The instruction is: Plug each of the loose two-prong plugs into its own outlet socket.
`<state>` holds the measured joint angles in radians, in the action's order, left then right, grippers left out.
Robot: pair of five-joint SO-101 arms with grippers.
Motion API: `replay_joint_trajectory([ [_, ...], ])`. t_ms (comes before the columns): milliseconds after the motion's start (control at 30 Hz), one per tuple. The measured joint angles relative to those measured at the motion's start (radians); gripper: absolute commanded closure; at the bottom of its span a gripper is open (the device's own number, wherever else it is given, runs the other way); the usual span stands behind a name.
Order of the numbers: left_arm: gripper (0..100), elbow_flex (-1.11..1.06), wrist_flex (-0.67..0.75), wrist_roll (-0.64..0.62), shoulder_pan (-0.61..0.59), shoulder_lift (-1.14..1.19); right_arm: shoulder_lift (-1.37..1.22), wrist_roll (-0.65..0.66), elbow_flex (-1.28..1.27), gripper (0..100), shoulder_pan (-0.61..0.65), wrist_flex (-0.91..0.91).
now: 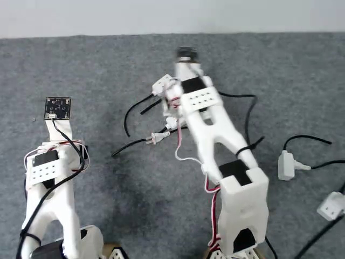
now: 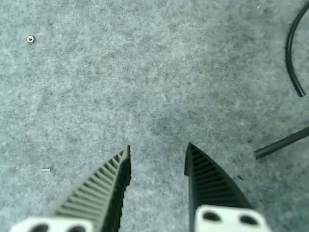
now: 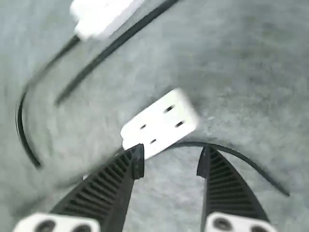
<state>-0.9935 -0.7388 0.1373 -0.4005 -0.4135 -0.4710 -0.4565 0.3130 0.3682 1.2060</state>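
Nearest to the lens, the right gripper [image 3: 171, 159] hangs with its ribbed black fingers [image 3: 111, 183] spread a fair way apart, holding nothing. Just past the tips a white outlet socket [image 3: 161, 121] lies flat on the grey table [image 3: 251, 72], slots facing up. One fingertip sits right at the socket's corner, though I cannot tell whether it touches. A black cable [image 3: 246, 162] curves away from the socket beneath the other finger. Farther on lies a second white piece [image 3: 101, 14], too blurred to call plug or socket, with dark cable running off it.

Seen from above, the right arm [image 1: 207, 127] stretches over the middle of the table toward its far edge. Just beside it lies a loose two-prong plug [image 1: 157, 138], prongs pointing toward the arm. Its black cord [image 1: 129, 147] trails off toward the left arm's side. A white connector [image 1: 285, 164] lies well apart near the table's right edge, and one more lies at that edge itself, nearer the front.

By the near left corner sits the left arm [image 1: 44, 171]. The left gripper [image 2: 157, 152] hovers over the grey table, its fingers parted a modest way and gripping nothing. A tiny screw [image 2: 30, 38] lies on the table beyond them, and a cable end [image 2: 282, 145] lies off to one side.
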Motion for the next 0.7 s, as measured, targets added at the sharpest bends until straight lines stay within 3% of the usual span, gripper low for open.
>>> replay_joint_trajectory([
  [167, 82, 0.0, 0.0, 0.0, 0.0, 0.0, -0.058, -0.269, 0.0, 79.4, 0.002, -0.083],
  [267, 82, 0.0, 0.0, 0.0, 0.0, 0.0, -0.097, -0.359, 0.0, 79.4, -0.002, -0.14],
  [533, 82, 0.0, 0.0, 0.0, 0.0, 0.0, -0.195, -0.379, 0.003, 79.8, -0.005, -0.247],
  [700, 82, 0.0, 0.0, 0.0, 0.0, 0.0, -0.273, -0.244, 0.078, 88.7, 0.021, -0.229],
])
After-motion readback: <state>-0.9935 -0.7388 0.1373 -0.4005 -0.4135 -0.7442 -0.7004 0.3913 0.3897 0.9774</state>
